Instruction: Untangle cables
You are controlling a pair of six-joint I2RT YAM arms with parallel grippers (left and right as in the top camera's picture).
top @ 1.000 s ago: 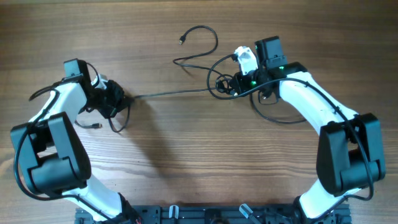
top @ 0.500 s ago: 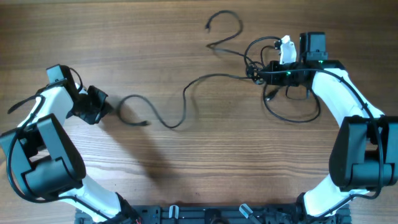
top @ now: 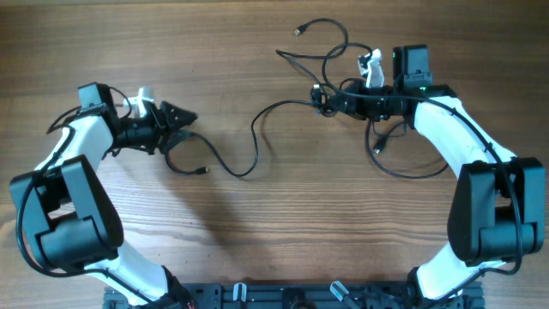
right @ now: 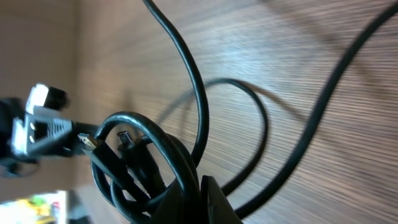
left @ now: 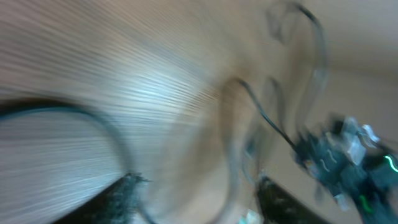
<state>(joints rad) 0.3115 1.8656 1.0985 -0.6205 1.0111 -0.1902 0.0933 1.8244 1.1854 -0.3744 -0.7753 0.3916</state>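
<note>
Several thin black cables [top: 257, 142] lie across the table's middle and right. One slack cord runs from a small plug [top: 204, 170] near my left gripper [top: 182, 120] up to a knotted bundle [top: 324, 96]. The left gripper is open, just above and left of that cord, with nothing between its fingers. In the blurred left wrist view its fingertips [left: 124, 190] stand wide apart. My right gripper [top: 334, 99] is shut on the bundle of cables [right: 140, 158]; its fingers [right: 214, 202] pinch the looped cords. Another cord curls to a plug [top: 298, 32] at the back.
Loose cable loops [top: 403, 159] lie under my right forearm. The arms' mounting base [top: 283, 296] sits at the front edge. Bare wooden tabletop [top: 283, 232] fills the front middle.
My left gripper has opened and let go of the cord, shifting right. The cord, taut a second ago, now lies slack. My right gripper moved up with the bundle.
</note>
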